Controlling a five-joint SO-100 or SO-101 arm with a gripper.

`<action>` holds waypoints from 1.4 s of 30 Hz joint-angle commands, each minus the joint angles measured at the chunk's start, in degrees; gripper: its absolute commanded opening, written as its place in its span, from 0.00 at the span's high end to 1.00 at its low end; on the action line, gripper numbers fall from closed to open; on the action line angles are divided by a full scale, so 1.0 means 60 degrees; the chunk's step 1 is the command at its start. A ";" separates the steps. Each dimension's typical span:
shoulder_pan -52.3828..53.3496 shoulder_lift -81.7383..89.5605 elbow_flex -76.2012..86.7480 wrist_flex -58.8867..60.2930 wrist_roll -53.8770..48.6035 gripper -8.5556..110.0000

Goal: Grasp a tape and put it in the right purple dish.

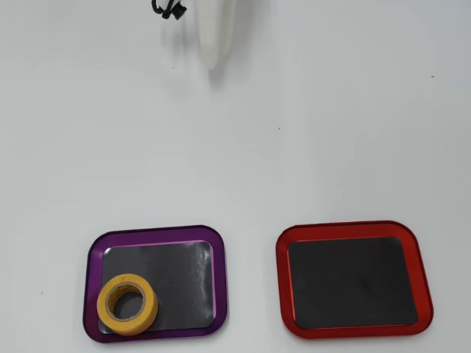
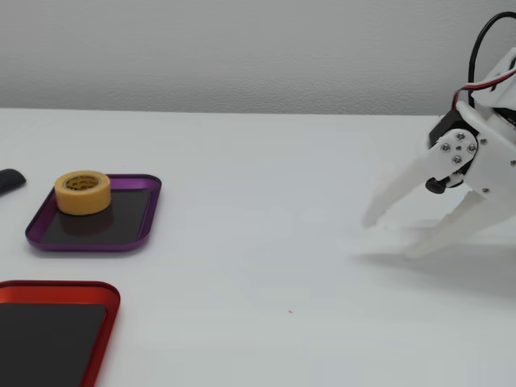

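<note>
The table under me is white, matte and almost bare, and a pale grey wall closes the room behind it in the fixed view; nothing stands between me and the trays. The purple dish and its red-rimmed twin, the red tray, lie side by side near the bottom edge of the overhead view, apart from each other, both with dark flat insides. In the fixed view a small dark object pokes in at the left edge, just beyond the purple dish; I cannot tell what it is.

The tape lies flat inside the purple dish, in its lower-left corner as the overhead view shows it, touching or nearly touching the rim. By my reading the placing is already done.

My jaws stand spread wide and hold nothing, low over the table and well apart from both trays. The step I judge to be in hand is reaching down toward the table, so I should keep clear of the trays, move slowly and avoid scraping my tips along the table.
</note>
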 commanded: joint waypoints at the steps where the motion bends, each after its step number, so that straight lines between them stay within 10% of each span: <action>1: 0.0044 0.0659 0.0044 0.0073 0.0190 0.94; 42: 0.0029 0.0659 0.0044 0.0366 -0.0894 0.93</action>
